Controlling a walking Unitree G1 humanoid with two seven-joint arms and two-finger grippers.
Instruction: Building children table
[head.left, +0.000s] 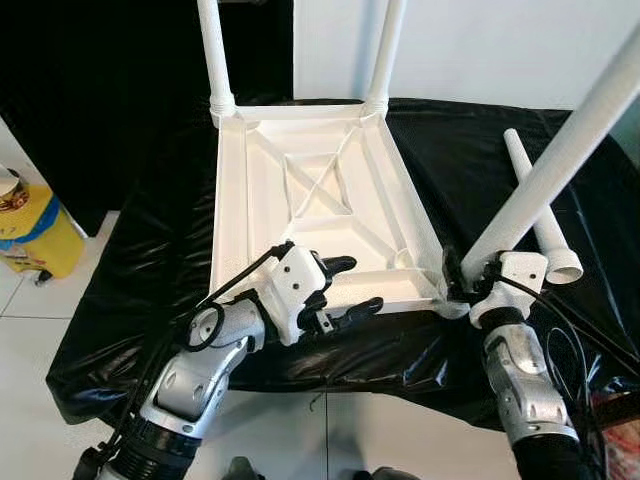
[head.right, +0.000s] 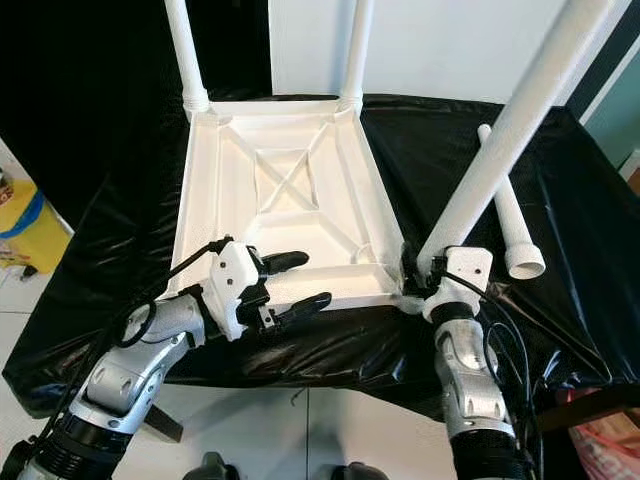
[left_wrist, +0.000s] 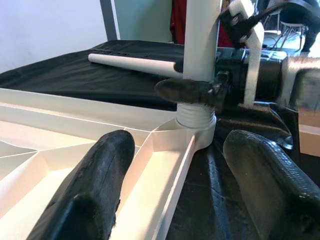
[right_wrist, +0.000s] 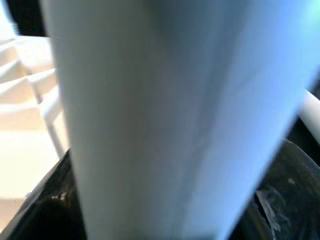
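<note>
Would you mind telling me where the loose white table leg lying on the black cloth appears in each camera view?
Left eye view: loose leg lies right of the upturned tabletop.
Right eye view: again on the right, on the cloth.
Left wrist view: lying flat behind the upright leg.
Right wrist view: cannot be told with certainty.
Shared landmark: the upright leg held by the right gripper.

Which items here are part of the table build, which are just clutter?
Job:
- upside-down white tabletop
- two far legs, already fitted
- near-right leg, gripped by right hand
- spare leg lying on the black cloth
- left hand, open

Lying about:
- yellow container
</note>
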